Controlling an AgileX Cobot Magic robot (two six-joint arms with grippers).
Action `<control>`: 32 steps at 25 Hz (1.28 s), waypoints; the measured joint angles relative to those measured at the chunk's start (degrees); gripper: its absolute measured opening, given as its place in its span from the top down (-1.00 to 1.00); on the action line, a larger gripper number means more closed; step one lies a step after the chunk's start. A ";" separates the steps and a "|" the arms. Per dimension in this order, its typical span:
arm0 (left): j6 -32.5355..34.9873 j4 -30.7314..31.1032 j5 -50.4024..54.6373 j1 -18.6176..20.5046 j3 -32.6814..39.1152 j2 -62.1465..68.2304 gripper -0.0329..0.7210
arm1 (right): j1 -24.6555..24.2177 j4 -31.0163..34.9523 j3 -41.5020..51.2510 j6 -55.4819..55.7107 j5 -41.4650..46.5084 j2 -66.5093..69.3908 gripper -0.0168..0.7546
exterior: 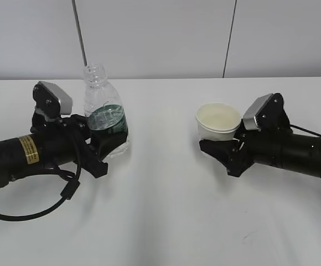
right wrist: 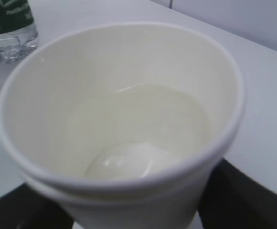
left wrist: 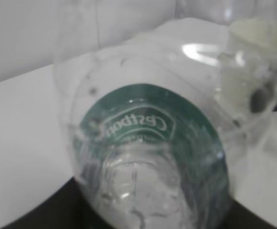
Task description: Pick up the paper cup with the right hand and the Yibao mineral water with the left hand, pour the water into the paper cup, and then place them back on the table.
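Two black arms are facing each other across the plain white tabletop (exterior: 166, 221), and each is holding its own thing. On the left of the exterior frame, the left hand (exterior: 102, 145), the arm with the yellow sticker and loose black cables, is clamping its jaws round the lower body of the small clear ribbed plastic bottle with the dark green label band (exterior: 104, 113); that low grip is leaving the uncapped neck free and upright at upper left of centre, presumably so it can tip toward the cup. Whether the bottle's base is touching the table I cannot tell. Its wrist view is filling up with the bottle (left wrist: 157, 157) pressed close, green label at mid-frame. Over on the right of the exterior frame, the right hand (exterior: 227, 148) is gripping the small white paper cup with the rolled rim (exterior: 218, 123) low on its wall, mouth open toward the top, apparently so nothing blocks the pour. The right wrist view is looking straight into the cup (right wrist: 124, 124): liquid is lying in the bottom, so I judge water is already in. Bottle and cup are sitting well apart, both upright, which suggests the setting-down stage.
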 joint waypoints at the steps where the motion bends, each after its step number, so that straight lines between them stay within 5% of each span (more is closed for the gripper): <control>1: 0.00 0.00 0.07 0.00 0.00 0.00 0.06 | 0.00 1.37 0.42 -0.85 0.00 0.00 -0.40; 18: 1.28 6.40 -3.85 -0.06 0.00 5.32 0.06 | 0.00 16.66 0.79 -8.73 -7.30 10.16 -0.40; 32: 2.37 6.81 -3.87 -6.18 0.00 6.33 0.06 | 0.00 17.28 0.47 -8.95 -7.30 10.16 -0.40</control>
